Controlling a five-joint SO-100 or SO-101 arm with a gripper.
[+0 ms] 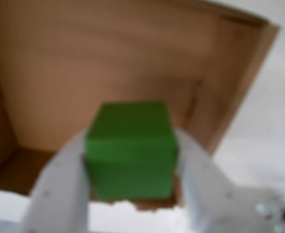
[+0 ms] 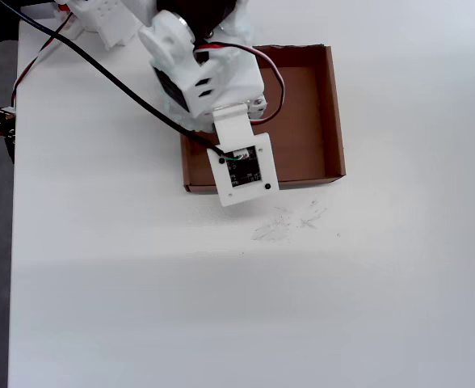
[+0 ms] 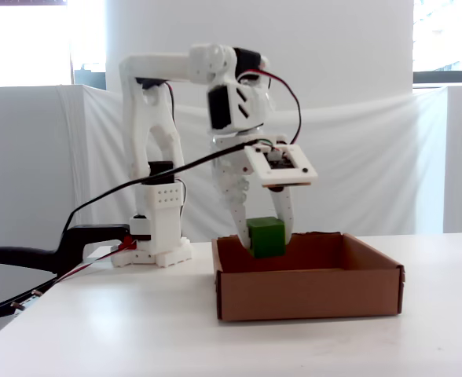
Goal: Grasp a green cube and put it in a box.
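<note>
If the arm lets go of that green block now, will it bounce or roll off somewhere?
Probably not. The green cube has flat faces, so it should settle instead of rolling. It hangs in the gripper just above the box, whose low walls would likely stop a small hop. Its matte surface suggests little sliding.

White printed arm (image 3: 160, 149), black motor blocks, red and black cables, white two-finger hand (image 3: 264, 236).
</note>
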